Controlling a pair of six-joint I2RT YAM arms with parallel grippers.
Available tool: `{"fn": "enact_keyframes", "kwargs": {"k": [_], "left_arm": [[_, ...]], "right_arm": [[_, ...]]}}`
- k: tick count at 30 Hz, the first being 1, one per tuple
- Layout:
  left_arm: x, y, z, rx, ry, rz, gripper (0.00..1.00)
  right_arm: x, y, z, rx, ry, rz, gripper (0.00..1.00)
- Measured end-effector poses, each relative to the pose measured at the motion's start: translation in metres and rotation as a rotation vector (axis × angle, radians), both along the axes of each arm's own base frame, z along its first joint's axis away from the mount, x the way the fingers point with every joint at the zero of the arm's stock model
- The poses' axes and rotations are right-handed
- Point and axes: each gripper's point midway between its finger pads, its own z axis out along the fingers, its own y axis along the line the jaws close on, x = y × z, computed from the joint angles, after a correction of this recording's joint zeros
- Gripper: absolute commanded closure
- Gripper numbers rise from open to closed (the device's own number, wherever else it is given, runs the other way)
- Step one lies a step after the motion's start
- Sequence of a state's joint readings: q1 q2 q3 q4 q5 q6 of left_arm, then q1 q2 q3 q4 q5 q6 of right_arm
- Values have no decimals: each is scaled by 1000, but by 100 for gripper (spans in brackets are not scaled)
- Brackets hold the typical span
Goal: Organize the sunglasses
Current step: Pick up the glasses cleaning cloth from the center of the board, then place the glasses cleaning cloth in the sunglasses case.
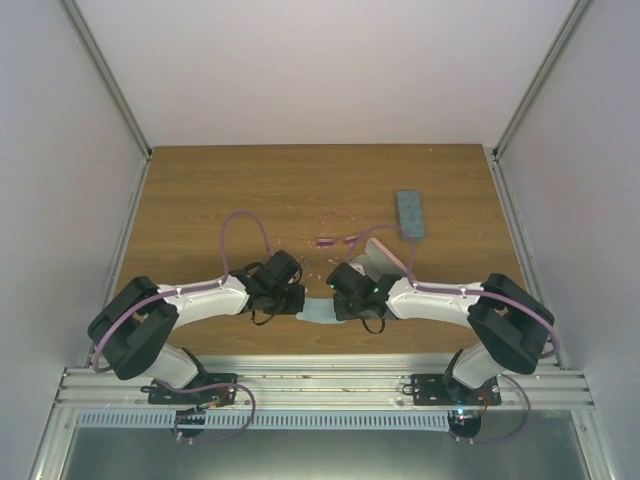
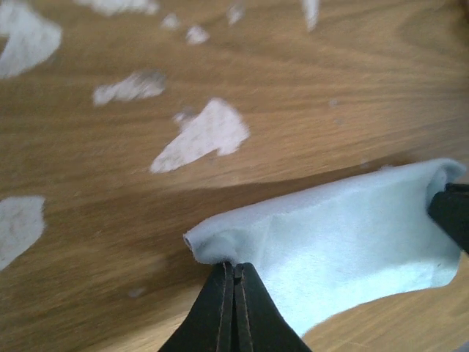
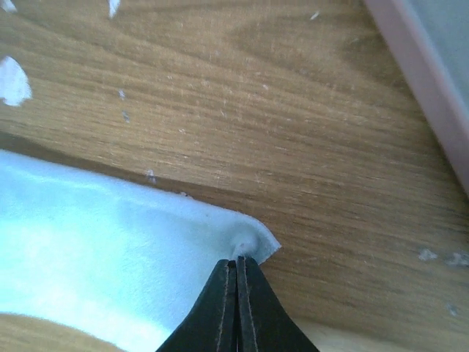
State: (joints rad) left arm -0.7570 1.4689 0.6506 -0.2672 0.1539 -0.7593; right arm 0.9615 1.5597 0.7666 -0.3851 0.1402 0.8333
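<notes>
A: Two grippers on one cloth? Why both?

B: Each pinches an end. The left gripper (image 2: 234, 270) has its jaws pressed flat together on the cloth (image 2: 344, 235), whose edge curls up over the tips. The right gripper (image 3: 237, 264) is clamped the same way on the opposite corner. With a grip at each end the cloth hangs stretched between them instead of bunching. I judge it is being spread out or carried flat.

A: And the things to organize?

B: The pink pair (image 1: 337, 237) lies on the table (image 1: 250, 190) just beyond the right gripper, apart from it, with nothing touching it. The dark pair I cannot find in any view.

A: What is the pink edge off to the right gripper's right?

B: That is the rim of the pink case (image 3: 414, 81), near the gripper and clear of the cloth. The grey case (image 1: 410, 213) sits farther beyond, well apart.

A: So how far along is the task?

B: Early, I'd say. Both arms are busy with the cloth and neither can take the pink pair until one lets go. A slip at either corner would drop the cloth in a heap.
</notes>
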Motion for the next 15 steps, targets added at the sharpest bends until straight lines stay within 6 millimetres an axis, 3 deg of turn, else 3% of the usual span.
{"fn": "enact_keyframes", "kwargs": {"k": [4, 8, 12, 15], "left_arm": [[14, -16, 23, -31, -60, -56, 100], [34, -43, 62, -106, -155, -128, 100], [54, -71, 88, -156, -221, -205, 100], [66, -89, 91, -165, -237, -260, 100]], "right_arm": [[2, -2, 20, 42, -37, -35, 100], [9, -7, 47, 94, -103, -96, 100], [14, -28, 60, 102, -149, -192, 99], [16, -52, 60, 79, -167, -285, 100]]}}
